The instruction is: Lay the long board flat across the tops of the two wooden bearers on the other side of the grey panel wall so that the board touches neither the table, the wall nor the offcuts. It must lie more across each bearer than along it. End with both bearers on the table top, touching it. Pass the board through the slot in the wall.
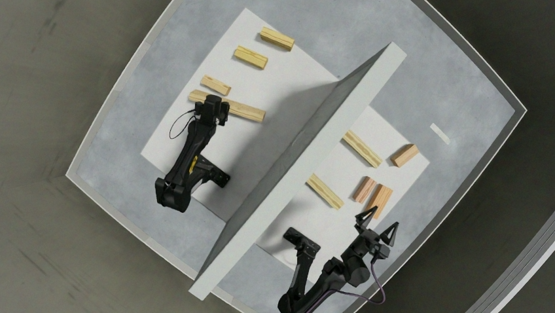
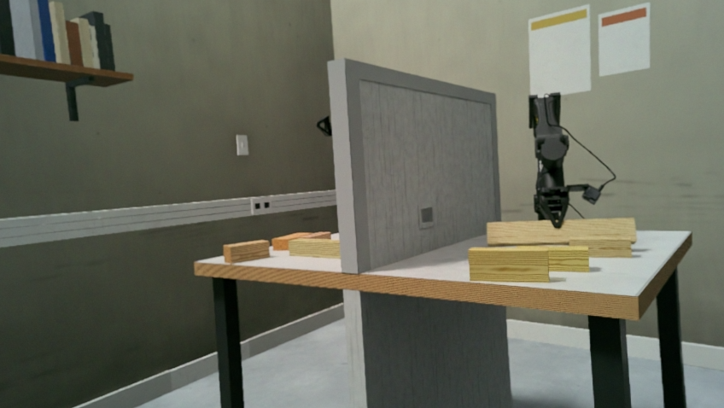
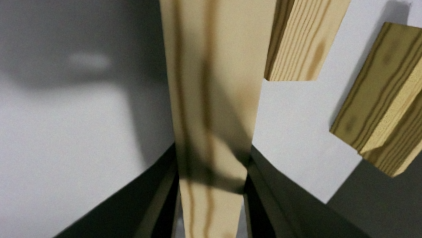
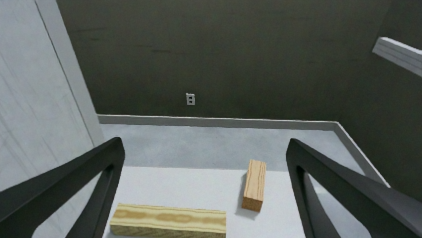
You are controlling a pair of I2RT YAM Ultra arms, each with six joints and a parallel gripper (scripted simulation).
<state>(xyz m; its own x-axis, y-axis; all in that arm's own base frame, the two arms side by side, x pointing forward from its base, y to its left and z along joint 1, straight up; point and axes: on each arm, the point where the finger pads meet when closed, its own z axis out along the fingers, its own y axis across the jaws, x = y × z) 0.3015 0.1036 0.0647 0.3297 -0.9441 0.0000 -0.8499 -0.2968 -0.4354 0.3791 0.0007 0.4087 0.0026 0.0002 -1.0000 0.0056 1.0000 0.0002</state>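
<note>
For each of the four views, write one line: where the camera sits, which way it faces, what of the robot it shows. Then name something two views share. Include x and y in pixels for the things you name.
Top: overhead, facing down; both arms.
Exterior: beside the table, facing along the panel wall [image 1: 311, 155] [image 2: 425, 152]; left arm, right fingertip.
Left wrist: on the left arm, facing down the long board [image 1: 247, 110] [image 2: 603, 230] [image 3: 215, 100]; pincer fingers.
Right wrist: facing across the table; open pincer.
Top and exterior share the wall.

Qty., by type: arms, 2 pcs. (left arm [image 1: 182, 155] [image 2: 551, 152], right arm [image 1: 330, 272]); long board [image 1: 247, 110] [image 2: 598, 230] [image 3: 215, 90], 1 pc.; panel wall [image 1: 311, 155] [image 2: 420, 152] [image 4: 45, 100], 1 pc.; slot [image 2: 426, 216], 1 pc. visible; shorter wood pcs., 8 total: 3 on left arm's side, 5 on right arm's side; wall posters, 2 pcs.; bookshelf, 1 pc.
</note>
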